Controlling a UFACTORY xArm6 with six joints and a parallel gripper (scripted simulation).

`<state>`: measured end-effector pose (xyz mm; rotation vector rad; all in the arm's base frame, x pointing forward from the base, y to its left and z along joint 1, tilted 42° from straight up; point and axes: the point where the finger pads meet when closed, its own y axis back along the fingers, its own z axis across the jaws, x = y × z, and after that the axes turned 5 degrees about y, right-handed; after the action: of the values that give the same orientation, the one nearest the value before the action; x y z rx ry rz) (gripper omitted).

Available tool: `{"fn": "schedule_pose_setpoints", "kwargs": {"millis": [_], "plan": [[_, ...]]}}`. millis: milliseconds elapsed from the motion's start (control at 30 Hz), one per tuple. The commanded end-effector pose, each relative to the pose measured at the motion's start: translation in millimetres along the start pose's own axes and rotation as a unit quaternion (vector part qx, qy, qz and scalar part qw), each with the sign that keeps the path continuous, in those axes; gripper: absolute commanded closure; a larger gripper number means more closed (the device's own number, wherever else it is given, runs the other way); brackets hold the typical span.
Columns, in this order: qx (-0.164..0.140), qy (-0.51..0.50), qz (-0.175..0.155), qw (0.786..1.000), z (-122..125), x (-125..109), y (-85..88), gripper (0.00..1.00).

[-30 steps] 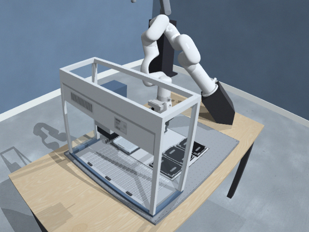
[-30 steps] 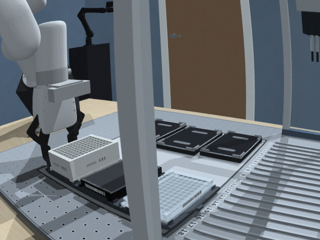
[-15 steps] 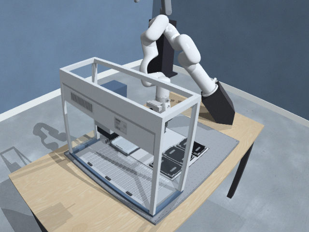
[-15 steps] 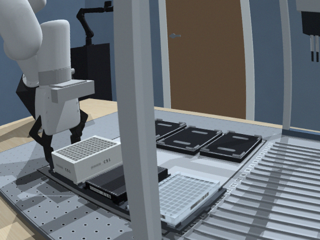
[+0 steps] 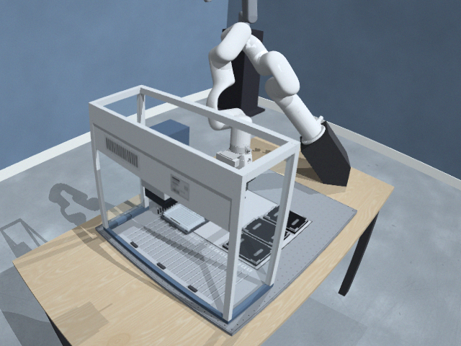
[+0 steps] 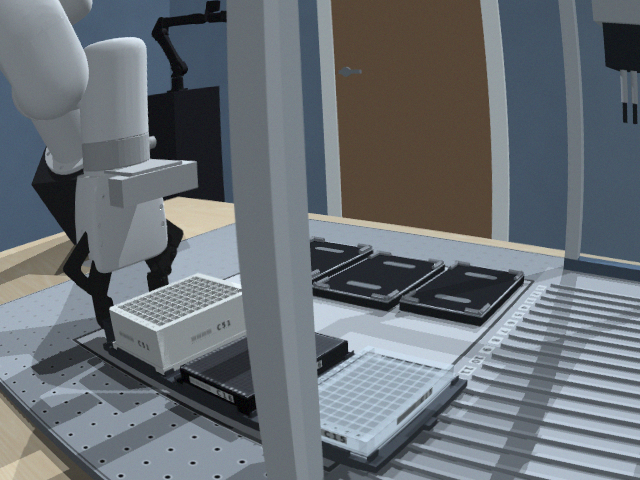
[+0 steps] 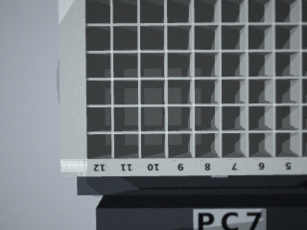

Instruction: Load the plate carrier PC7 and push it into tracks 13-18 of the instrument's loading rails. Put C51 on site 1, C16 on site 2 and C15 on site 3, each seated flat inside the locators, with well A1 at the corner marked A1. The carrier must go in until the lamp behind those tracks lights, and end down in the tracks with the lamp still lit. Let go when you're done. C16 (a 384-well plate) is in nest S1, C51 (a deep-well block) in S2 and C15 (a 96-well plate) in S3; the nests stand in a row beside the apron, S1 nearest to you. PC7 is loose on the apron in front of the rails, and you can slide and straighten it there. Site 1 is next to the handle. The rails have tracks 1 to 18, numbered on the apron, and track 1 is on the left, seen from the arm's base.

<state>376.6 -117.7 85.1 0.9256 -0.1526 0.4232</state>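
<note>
Gripper (image 6: 129, 304) stands wide, holding the handle end of PC7 (image 7: 229, 221) on the apron; plates are loaded; judged step: pushing the carrier; next: keep advancing squarely into tracks 13-18.

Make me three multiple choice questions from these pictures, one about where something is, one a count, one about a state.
1. Where is the tall white block?
A. at the carrier's end nearest the gripper
B. in a black nest
C. on the rails

2. How many black nests hold nothing?
A. one
B. two
C. three

3. How is the gripper?
A. shut on the white block
B. shut on the carrier's end
C. shut on the clear plate

Answers: 1 A, the block stands first in the row on the carrier, under the gripper. 2 C, all three nests show bare black floors. 3 B, the dark fingers stand apart with the carrier's end held between them.
</note>
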Motion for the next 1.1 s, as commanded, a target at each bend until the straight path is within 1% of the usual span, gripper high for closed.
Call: {"fn": "schedule_pose_setpoints", "kwargs": {"millis": [0, 1067], "plan": [[0.0, 0.0, 0.001, 1.0, 1, 5, 0.4, 0.18], [0.0, 0.0, 0.001, 1.0, 3, 33, 0.5, 0.18]]}}
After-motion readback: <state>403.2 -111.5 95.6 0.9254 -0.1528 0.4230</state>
